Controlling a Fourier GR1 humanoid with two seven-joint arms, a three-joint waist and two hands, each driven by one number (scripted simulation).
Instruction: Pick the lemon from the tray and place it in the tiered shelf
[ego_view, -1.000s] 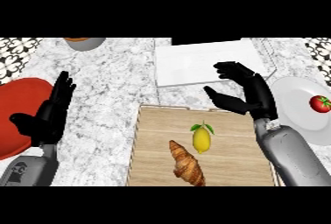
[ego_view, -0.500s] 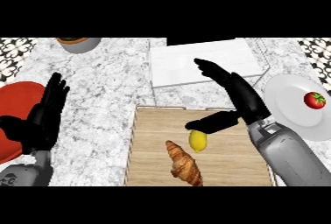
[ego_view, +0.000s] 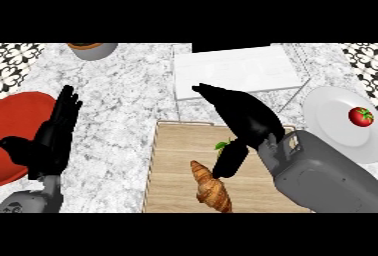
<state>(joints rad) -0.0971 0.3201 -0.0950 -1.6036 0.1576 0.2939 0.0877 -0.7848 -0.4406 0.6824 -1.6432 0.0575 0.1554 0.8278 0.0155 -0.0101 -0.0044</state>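
A wooden tray (ego_view: 173, 165) lies at the counter's front centre. My right hand (ego_view: 247, 120) hangs over it, fingers stretched toward the far left and thumb pointing down at the tray. The thumb covers the lemon, of which only the green leaf (ego_view: 221, 145) shows. The hand is open, and I cannot tell whether it touches the fruit. The tiered shelf (ego_view: 236, 70), white with thin wire legs, stands just behind the tray. My left hand (ego_view: 52, 137) rests open at the left edge, fingers up.
A croissant (ego_view: 210, 187) lies on the tray beside the thumb. A white plate (ego_view: 328, 125) with a tomato (ego_view: 360, 116) sits at the right. A red plate (ego_view: 18, 122) is at the left, partly behind my left hand. A grey bowl (ego_view: 92, 50) stands at the back left.
My right hand has swung left and down over the tray, and its thumb now hides the lemon that showed before. The left hand has barely shifted.
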